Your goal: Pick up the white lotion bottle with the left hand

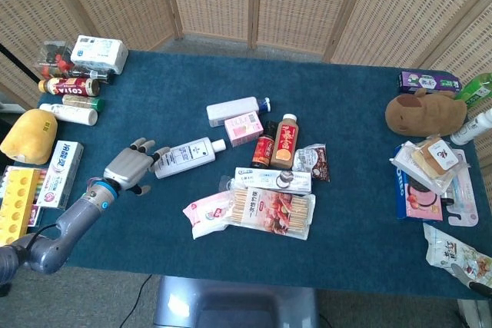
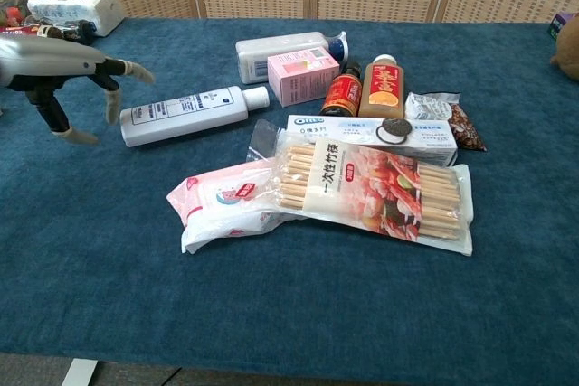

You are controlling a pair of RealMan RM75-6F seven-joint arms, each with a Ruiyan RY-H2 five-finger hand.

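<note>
The white lotion bottle (image 1: 187, 157) (image 2: 185, 115) lies on its side on the blue cloth, its cap pointing right toward the pile of packets. My left hand (image 1: 131, 167) (image 2: 71, 88) hovers just left of the bottle's base. Its fingers are spread and hold nothing. The fingertips (image 2: 113, 106) come close to the base, and I cannot tell whether they touch it. A bit of my right hand shows at the head view's lower right edge.
Right of the bottle lie a pink wipes pack (image 1: 206, 213), a skewer packet (image 1: 273, 213), an Oreo box (image 1: 273, 180), a pink box (image 1: 244, 127) and a second white bottle (image 1: 233, 110). A blue-white box (image 1: 64, 173) and a yellow toy (image 1: 27, 136) sit at the left edge.
</note>
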